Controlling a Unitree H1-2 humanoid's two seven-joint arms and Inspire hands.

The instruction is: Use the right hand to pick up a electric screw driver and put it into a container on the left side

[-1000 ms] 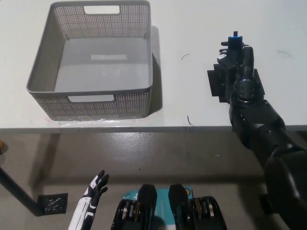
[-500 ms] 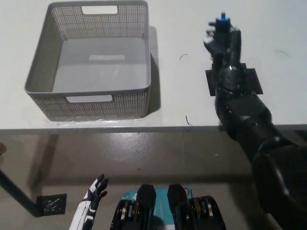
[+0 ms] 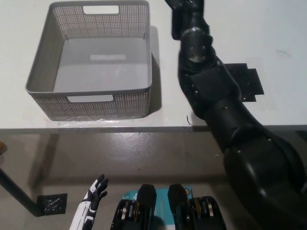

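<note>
Right hand (image 3: pixel 184 8) at top centre, cropped, fingers' state can't tell; grey basket (image 3: pixel 38 72) upper left on bench (image 3: pixel 278 28); left hand (image 3: pixel 96 189) lower left, fingers spread.

Materials and finishes, head view

A grey plastic container (image 3: pixel 91 62) was seen with finely perforated mesh-like walls, a smooth matt floor and a solid smooth rim. The table (image 3: pixel 268 28) was finished in a smooth, matt white surface, with a few thin dark scratch-like marks noted. A flat matt black patch (image 3: pixel 244 81), tape-like, was laid on it. The right arm (image 3: pixel 216 105) was cased in hard black plastic with a slight sheen on its rounded shells. The left hand (image 3: pixel 93 196) was shown in glossy white plastic with black parts. The floor (image 3: pixel 144 158) below was seen as smooth grey, faintly reflective.
</note>
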